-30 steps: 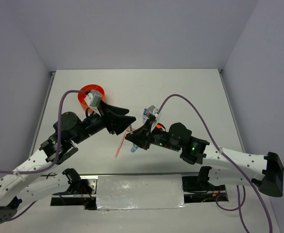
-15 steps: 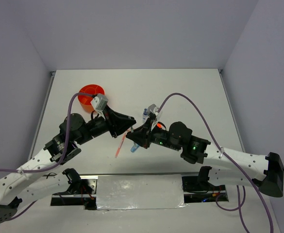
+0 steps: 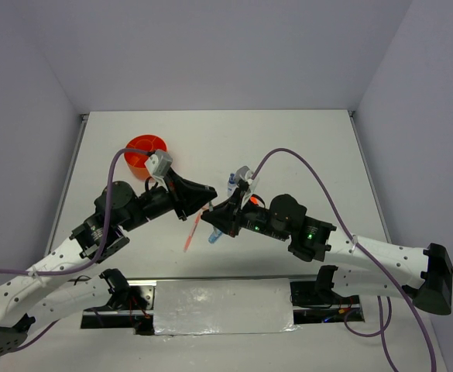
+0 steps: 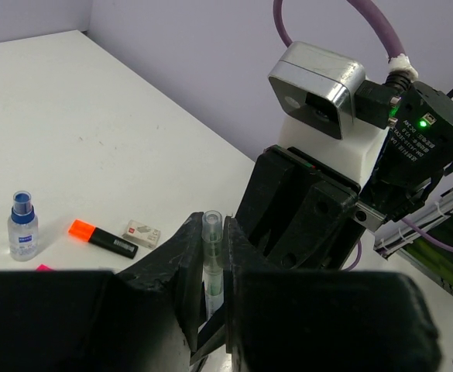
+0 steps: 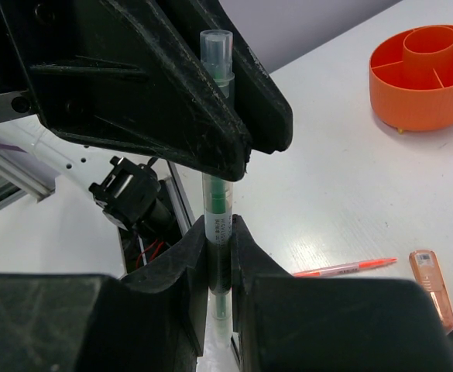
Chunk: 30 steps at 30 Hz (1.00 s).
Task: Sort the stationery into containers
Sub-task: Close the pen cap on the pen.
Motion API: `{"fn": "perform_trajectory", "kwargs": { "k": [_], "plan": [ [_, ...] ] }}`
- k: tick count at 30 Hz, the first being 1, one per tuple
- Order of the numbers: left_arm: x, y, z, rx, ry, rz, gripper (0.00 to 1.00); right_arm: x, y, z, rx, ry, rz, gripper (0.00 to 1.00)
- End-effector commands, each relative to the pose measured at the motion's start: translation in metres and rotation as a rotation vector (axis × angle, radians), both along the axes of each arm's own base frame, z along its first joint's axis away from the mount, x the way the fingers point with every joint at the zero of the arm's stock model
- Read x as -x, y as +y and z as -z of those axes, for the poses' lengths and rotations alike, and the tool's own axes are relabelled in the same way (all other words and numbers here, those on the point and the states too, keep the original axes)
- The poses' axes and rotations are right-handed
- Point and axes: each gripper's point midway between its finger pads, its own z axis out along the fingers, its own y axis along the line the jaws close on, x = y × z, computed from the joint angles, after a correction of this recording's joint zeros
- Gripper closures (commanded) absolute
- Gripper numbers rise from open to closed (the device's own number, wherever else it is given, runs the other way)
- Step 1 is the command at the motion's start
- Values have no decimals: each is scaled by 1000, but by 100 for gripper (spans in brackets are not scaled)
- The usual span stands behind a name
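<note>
Your left claw [image 4: 213,242] and right claw [image 5: 218,234] both clamp one grey pen [image 5: 216,54]; white table [image 5: 350,194] beneath them, lilac walls [image 3: 226,54] around.

Fingers on the left gripper [image 4: 213,260] and right gripper [image 5: 219,248]: matt black plastic, kinda grainy. Grey pen [image 5: 217,58] is smooth plastic with a frosted see-through cap. Orange cup [image 5: 421,85] is shiny smooth plastic, table's [image 5: 350,178] matt white, camera housing [image 4: 317,85] looks like brushed metal.
</note>
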Motion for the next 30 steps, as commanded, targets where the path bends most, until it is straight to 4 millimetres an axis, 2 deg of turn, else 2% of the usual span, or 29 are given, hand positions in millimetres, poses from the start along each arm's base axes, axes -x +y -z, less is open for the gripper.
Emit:
{"fn": "perform_trajectory", "kwargs": {
  "k": [1, 2, 3, 4, 5, 8, 16, 19, 24, 27, 28, 30],
  "plan": [
    [1, 3, -19, 42, -55, -5, 89, 4, 1, -31, -68, -39, -18, 100],
    [1, 2, -19, 43, -56, -2, 82, 4, 1, -31, -66, -40, -19, 100],
    [2, 2, -19, 46, -60, 3, 70, 5, 0, -32, -68, -40, -19, 100],
    [3, 2, -19, 47, -61, 6, 65, 4, 0, -32, -69, -41, -16, 100],
    [3, 3, -21, 54, -66, 6, 60, 3, -1, -31, -66, -39, -12, 100],
    [3, 5, -24, 61, -67, -3, 54, 4, -1, -30, -67, -39, -13, 100],
    [2, 18, -44, 94, -99, -62, 53, 6, 1, -27, -66, -29, -24, 100],
    [2, 18, -46, 88, -108, -61, 53, 6, 3, -24, -59, -25, -32, 100],
    [0, 13, -39, 73, -93, -48, 55, 6, 3, -26, -64, -24, -34, 100],
    [-1, 10, -34, 69, -85, -40, 59, 6, 4, -25, -59, -25, -34, 100],
    [-1, 9, -34, 70, -84, -39, 67, 6, 3, -25, -58, -24, -32, 100],
    [-1, 7, -31, 64, -78, -30, 77, 6, 3, -25, -56, -25, -30, 100]
  ]
}}
